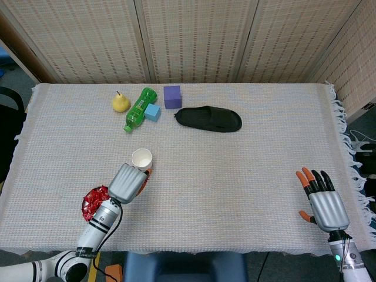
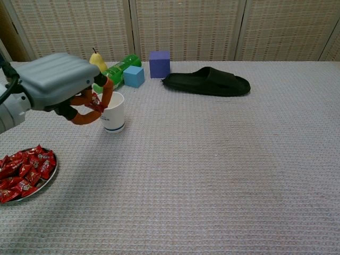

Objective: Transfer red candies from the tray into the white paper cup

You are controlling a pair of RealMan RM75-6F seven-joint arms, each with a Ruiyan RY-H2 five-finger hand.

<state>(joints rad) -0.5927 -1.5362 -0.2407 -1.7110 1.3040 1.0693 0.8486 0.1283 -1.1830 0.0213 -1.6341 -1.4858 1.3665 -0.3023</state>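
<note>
Even, bright overhead light — no glare. Soft shadow under the left hand (image 2: 64,85) on the tablecloth (image 2: 223,170). Both views sharp; chest view slightly grainy.

Left robot hand (image 1: 127,182) just beside the white paper cup (image 1: 141,158)
</note>
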